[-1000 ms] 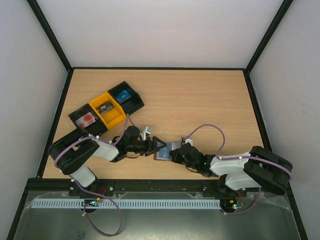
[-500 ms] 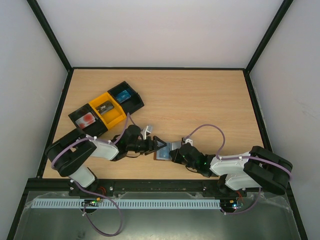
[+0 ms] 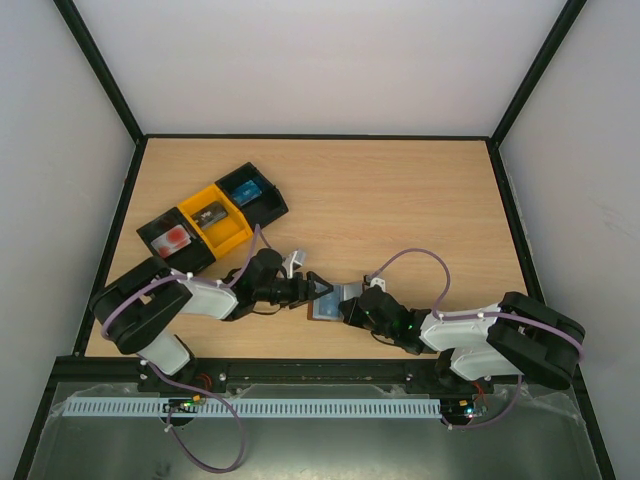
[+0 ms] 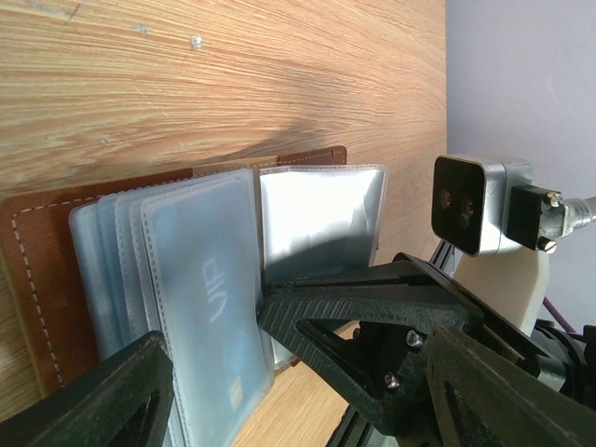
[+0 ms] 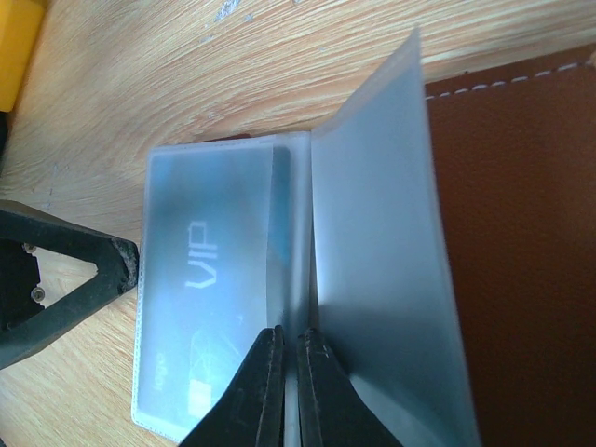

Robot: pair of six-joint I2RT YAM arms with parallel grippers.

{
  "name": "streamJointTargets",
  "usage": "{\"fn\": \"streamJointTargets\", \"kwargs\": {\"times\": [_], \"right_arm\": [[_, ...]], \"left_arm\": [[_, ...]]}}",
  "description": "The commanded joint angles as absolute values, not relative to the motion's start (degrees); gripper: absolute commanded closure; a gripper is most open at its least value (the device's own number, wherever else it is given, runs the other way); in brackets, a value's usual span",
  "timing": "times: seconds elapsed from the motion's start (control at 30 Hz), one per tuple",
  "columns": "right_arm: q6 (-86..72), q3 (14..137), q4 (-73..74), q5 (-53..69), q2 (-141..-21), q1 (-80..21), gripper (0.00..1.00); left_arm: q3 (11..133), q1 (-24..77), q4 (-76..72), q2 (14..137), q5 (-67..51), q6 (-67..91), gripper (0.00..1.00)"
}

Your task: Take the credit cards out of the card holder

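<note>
Right wrist view: stitched brown leather card holder [image 5: 521, 233], translucent plastic sleeves [image 5: 372, 279]. Right fingers [image 5: 259, 386] clamp one sleeve edge; left fingers [image 4: 102, 400] stand wide apart.

Robot lab cell — white walls [image 3: 320, 60] w/ black frame [image 3: 101, 70], wood table [image 3: 400, 190].

The card holder [image 3: 330, 303] lies open on the bench [image 3: 400, 200], brown stitched leather down and pale clear sleeves fanned. My right pincer [image 5: 285, 335] pinches one sleeve upright. A VIP card [image 5: 209, 279] sits in the front sleeve. Well left of the holder lie a blue card [image 3: 245, 188], a dark card [image 3: 211, 214] and a red-patched card [image 3: 175, 238].
</note>
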State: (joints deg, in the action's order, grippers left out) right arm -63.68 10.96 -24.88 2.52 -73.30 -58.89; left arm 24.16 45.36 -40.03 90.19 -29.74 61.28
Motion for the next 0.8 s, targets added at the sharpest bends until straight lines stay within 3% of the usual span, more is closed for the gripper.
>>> {"fn": "streamJointTargets", "kwargs": {"times": [0.0, 0.43, 0.77], "right_arm": [[-63.91, 8.98, -19.16, 1.91, -74.80, -59.21, 0.94], [-63.66, 8.35, -21.19, 2.97, -74.46, -59.23, 0.94], [-64.19, 6.70, -21.56, 0.88, -67.33, -59.23, 0.93]], "left_arm": [[23.81, 45.69, -43.52, 91.38, -30.28, 61.50, 0.24], [23.79, 46.67, -48.07, 91.44, -32.85, 65.14, 0.24], [25.92, 48.75, -48.56, 90.12, -32.39, 66.65, 0.24]]}}
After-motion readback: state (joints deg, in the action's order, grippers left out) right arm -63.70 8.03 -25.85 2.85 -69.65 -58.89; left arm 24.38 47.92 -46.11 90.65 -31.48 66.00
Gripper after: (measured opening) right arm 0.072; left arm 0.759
